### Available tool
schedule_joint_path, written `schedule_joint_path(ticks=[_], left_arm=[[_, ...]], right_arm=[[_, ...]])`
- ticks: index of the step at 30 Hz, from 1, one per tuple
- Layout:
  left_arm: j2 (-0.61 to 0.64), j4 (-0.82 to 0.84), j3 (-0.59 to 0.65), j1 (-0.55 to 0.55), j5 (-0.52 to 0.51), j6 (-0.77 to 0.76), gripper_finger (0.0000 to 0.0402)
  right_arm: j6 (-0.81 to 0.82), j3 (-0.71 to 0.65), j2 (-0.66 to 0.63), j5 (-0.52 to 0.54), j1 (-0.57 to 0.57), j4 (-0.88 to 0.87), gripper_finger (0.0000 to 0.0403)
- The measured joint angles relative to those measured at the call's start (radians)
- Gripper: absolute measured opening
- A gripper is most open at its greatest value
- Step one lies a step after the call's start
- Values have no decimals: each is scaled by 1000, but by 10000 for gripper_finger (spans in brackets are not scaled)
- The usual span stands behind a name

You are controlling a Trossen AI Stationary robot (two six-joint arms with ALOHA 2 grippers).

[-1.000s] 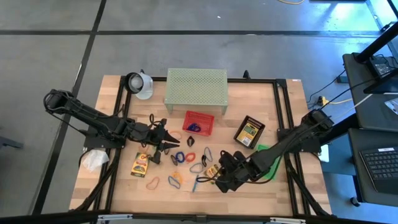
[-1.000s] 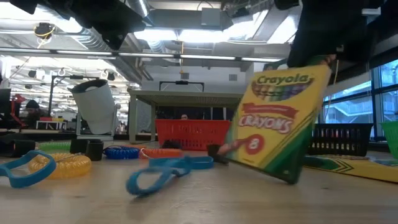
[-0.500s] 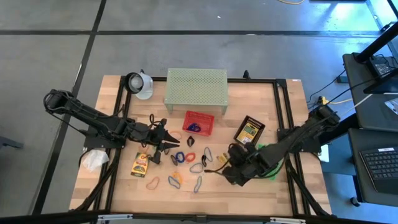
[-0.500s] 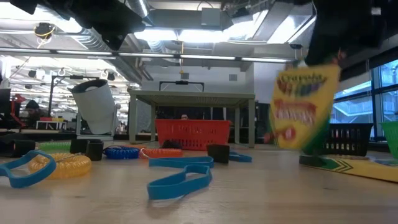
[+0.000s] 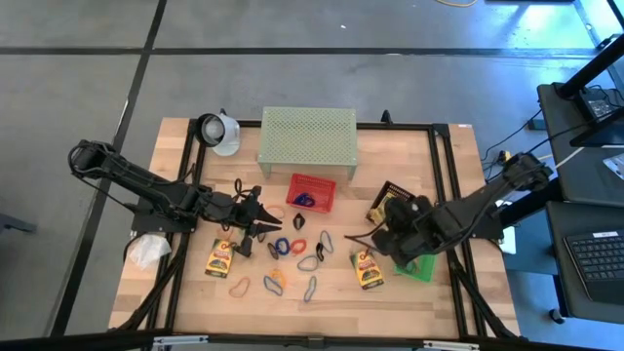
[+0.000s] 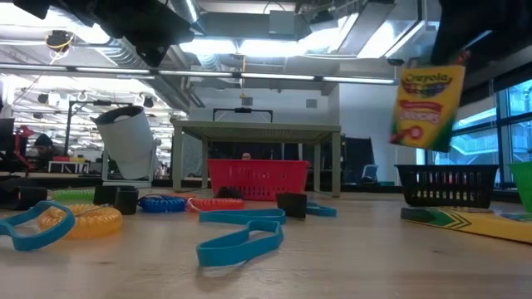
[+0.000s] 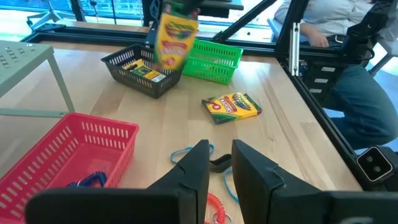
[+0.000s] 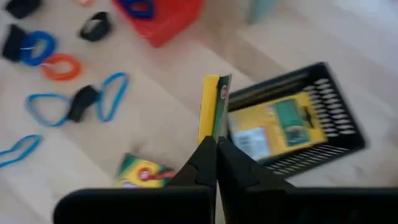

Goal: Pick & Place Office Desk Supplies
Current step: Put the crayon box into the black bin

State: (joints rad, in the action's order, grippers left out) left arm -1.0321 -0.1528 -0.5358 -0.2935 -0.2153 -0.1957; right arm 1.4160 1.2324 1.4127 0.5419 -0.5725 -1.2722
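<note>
Yellow-green crayon box (image 8: 213, 106) is clamped edge-on in the right gripper (image 8: 215, 144), jaws clenched on its upper edge, lifted clear of the desk (image 5: 185, 292). Step in hand, as I read it: carry to the black basket (image 8: 323, 112), which already holds one crayon box (image 8: 273, 130).

Near to far, high view:
- 6 o'clock, front edge of the desk: blue loop (image 6: 241, 241), yellow coil (image 6: 83, 220), orange loops.
- 5 o'clock: a second loose crayon box (image 5: 368, 270) flat on the desk, just in front of the right gripper.
- 7 o'clock: third loose box (image 5: 222, 257), beside the left gripper.
- 3 o'clock: right arm reaches in from the right edge, wrist near the black basket and over the green basket (image 7: 214, 60).
- 9 o'clock: left gripper (image 5: 261, 220) waits high over the loops, jaws slightly parted, grasping nothing visible.
- 12 o'clock: red basket (image 5: 311, 190), then the pale green shelf (image 5: 307, 136) behind it.

Next move likely needs the box brought fully over the black basket, lowered, then released. Risk: held on edge, it may tip onto the basket's rim.
</note>
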Motion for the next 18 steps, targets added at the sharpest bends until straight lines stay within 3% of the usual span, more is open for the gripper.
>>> schedule_joint_path(ticks=[7,18], left_arm=[[0,0,0,0,0,0,61],[0,1,0,0,0,0,61]], right_arm=[[20,0,-18,-7,45,-142,0],[10,-128,-22,-63,106,-125,0]])
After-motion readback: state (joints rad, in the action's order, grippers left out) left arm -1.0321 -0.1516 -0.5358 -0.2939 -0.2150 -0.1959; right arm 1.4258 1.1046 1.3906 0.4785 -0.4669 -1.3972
